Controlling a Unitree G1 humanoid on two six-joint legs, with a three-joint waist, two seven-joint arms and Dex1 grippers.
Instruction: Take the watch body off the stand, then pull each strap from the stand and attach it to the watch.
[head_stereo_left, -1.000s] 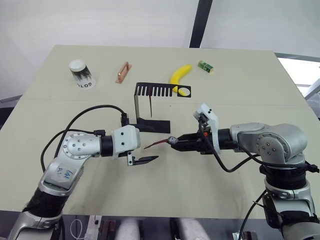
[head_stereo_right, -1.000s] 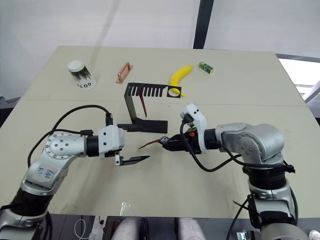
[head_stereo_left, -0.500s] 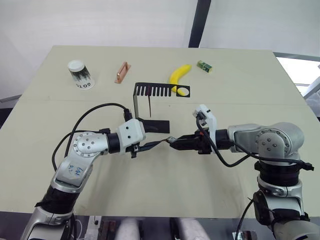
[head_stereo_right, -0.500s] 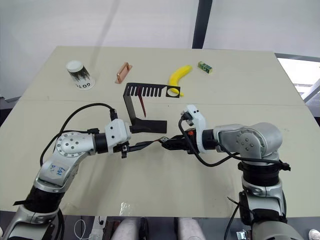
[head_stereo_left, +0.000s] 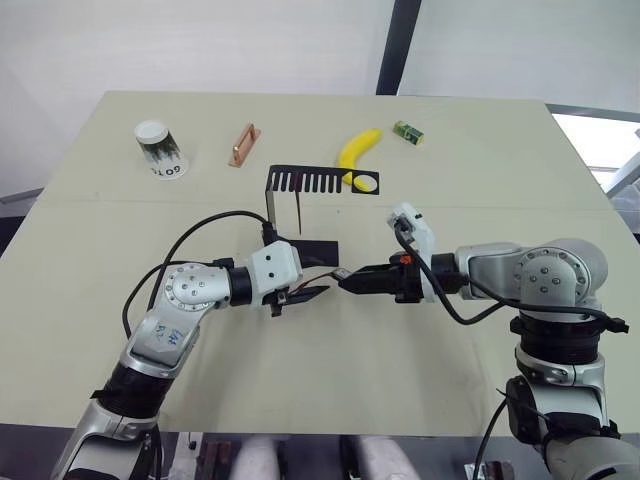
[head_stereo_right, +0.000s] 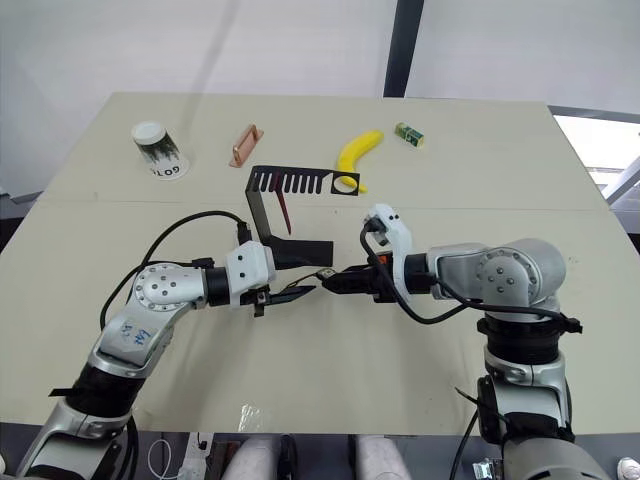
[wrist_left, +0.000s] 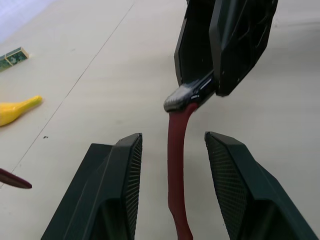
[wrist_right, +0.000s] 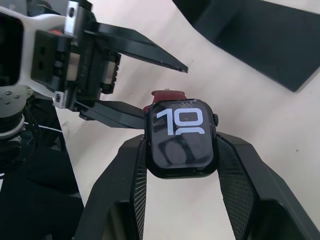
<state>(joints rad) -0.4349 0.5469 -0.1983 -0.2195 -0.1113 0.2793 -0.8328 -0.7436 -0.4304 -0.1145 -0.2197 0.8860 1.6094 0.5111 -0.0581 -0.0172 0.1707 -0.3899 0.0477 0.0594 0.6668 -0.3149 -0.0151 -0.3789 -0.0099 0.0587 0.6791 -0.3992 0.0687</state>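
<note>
Watch body (wrist_right: 181, 138) was clamped by its two sides between the black fingers of the right gripper (head_stereo_left: 348, 281), above the table (head_stereo_left: 470, 180) just near of the stand's base, its screen showing white digits. One maroon strap (wrist_left: 177, 165) was already joined to the case and ran leftward from it, passing through the gap between the fingers of the left gripper (head_stereo_left: 312, 293); those fingers were spread, one to each side of the band, and no contact with it could be seen. The two grippers were met tip to tip near the table's middle.

The stand (head_stereo_left: 300, 212) was placed just beyond them, its base flat on the table and its slotted arm reaching right to a round hole. The second strap (head_stereo_left: 300, 213) was hung from that arm.

Farther back, a paper cup (head_stereo_left: 160, 150) was seen at the far left, a copper bar (head_stereo_left: 242, 145) right of it, a banana (head_stereo_left: 359, 150) behind the stand's arm, and a small green block (head_stereo_left: 408, 133) farthest right.
</note>
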